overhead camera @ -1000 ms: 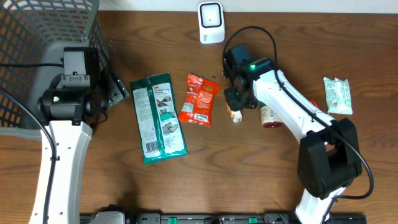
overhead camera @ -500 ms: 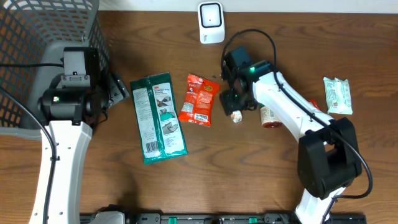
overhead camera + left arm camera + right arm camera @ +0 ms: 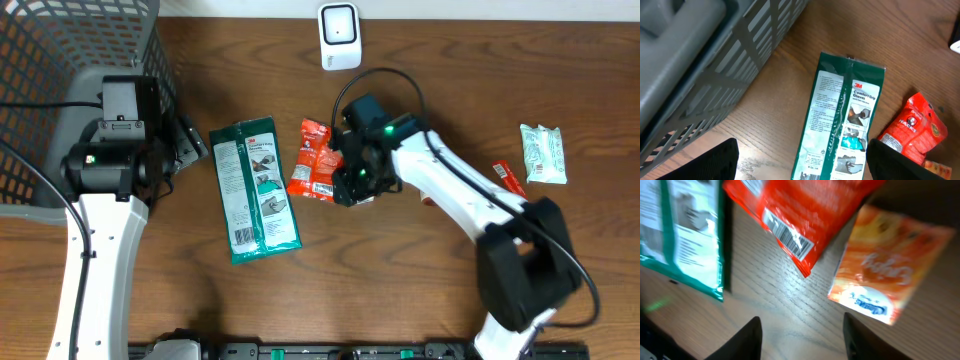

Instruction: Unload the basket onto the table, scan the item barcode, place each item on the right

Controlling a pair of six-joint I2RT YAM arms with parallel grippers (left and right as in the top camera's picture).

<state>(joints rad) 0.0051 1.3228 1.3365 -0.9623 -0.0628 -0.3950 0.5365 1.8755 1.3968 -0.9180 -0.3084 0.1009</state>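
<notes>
Orange packet (image 3: 885, 270) lies mid-table, just beside the red pouch (image 3: 800, 210). We note the right gripper (image 3: 801, 324) above them, partly spread, empty; left gripper (image 3: 801, 150) wide, empty.

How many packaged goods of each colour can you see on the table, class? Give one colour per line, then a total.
Green: 1, the glove pack
Red: 2, the snack pouch and a small red item, partly hidden by the arm
Orange: 1, the orange packet
White with green: 1, the pale packet
Total: 5
</notes>
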